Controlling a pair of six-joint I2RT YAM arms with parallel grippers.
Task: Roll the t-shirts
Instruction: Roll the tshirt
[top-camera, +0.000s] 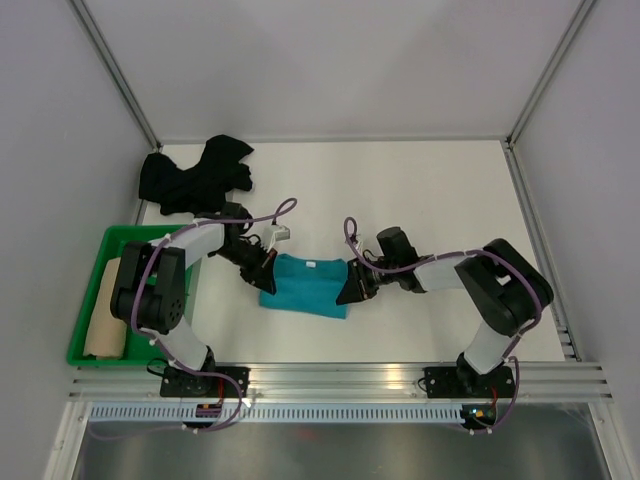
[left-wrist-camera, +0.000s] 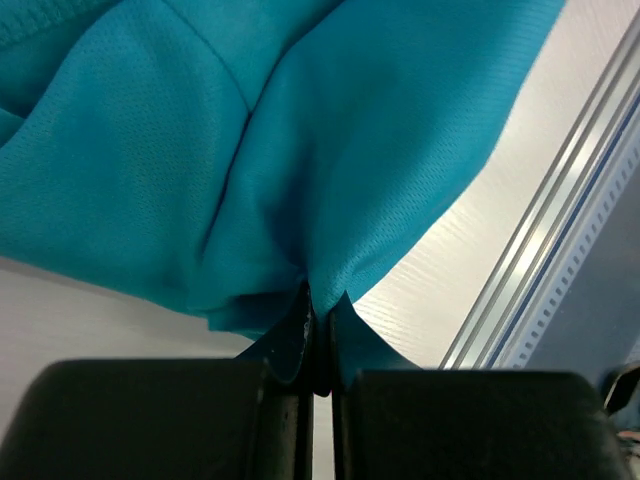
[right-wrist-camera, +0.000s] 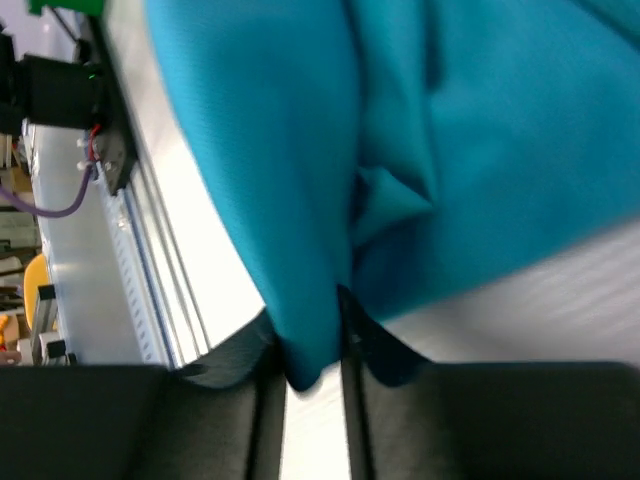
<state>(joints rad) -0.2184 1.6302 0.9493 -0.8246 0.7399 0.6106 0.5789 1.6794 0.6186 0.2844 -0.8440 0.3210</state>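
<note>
The bright teal t-shirt (top-camera: 305, 285) lies folded into a band at the middle of the table, between my two grippers. My left gripper (top-camera: 266, 272) is shut on its left edge; in the left wrist view the teal cloth (left-wrist-camera: 300, 150) is pinched between the jaws. My right gripper (top-camera: 349, 285) is slightly open at its right edge; the right wrist view shows teal cloth (right-wrist-camera: 300, 200) caught between the jaws. The black t-shirt (top-camera: 195, 175) lies crumpled at the back left. The beige-tan t-shirt (top-camera: 108, 308) lies rolled in the green tray.
The green plastic tray (top-camera: 95, 355) stands at the left front beside the left arm. An aluminium rail (top-camera: 340, 378) runs along the table's near edge. Grey walls close the back and both sides.
</note>
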